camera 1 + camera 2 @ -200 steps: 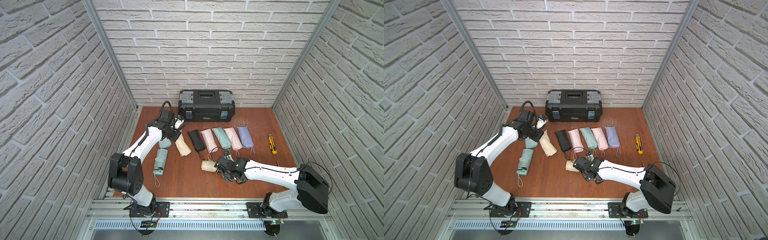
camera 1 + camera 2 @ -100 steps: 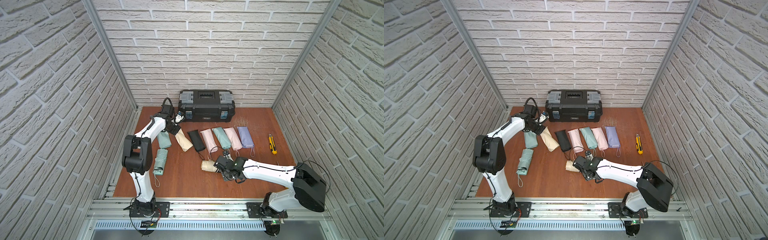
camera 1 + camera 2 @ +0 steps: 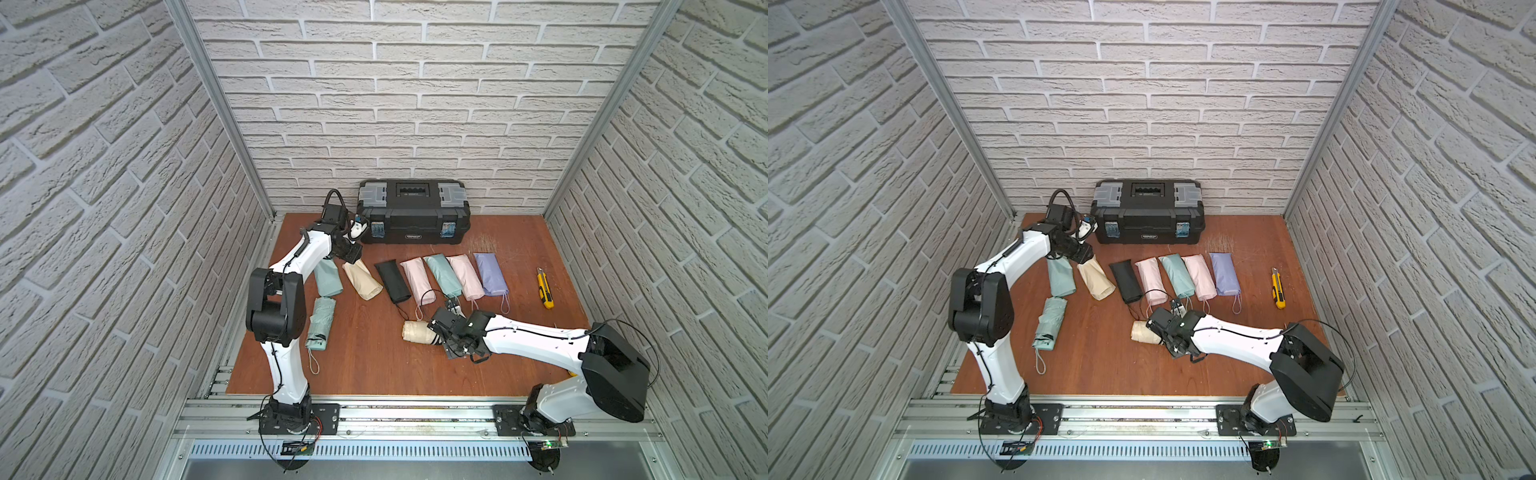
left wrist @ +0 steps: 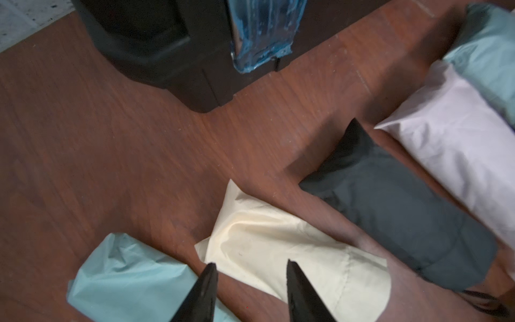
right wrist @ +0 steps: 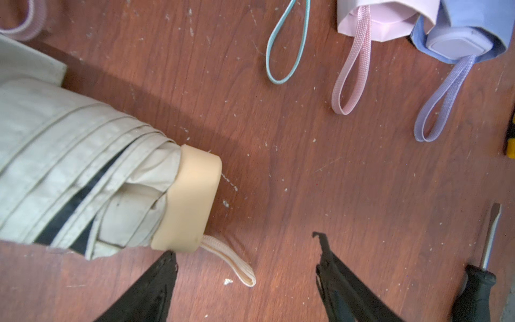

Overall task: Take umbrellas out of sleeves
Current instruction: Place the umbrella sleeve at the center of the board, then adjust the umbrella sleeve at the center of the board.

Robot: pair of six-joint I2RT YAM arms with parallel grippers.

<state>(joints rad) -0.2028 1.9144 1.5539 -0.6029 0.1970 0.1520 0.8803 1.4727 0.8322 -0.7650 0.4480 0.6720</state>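
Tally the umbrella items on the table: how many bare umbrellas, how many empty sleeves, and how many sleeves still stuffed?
Bare umbrellas: 2 (mint umbrella, cream umbrella)
Empty sleeves: 2 (flat mint sleeve, flat cream sleeve)
Stuffed sleeves: 5 (black sleeve, pink sleeve beside it, full mint sleeve, second pink sleeve, lavender sleeve)
Total: 9

Cream umbrella (image 5: 83, 181) bare; sleeve (image 4: 278, 251) apparently empty.

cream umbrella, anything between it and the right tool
Nothing visible does. The right tool stands open beside the handle end of the cream umbrella; only its own wrist loop lies between them.
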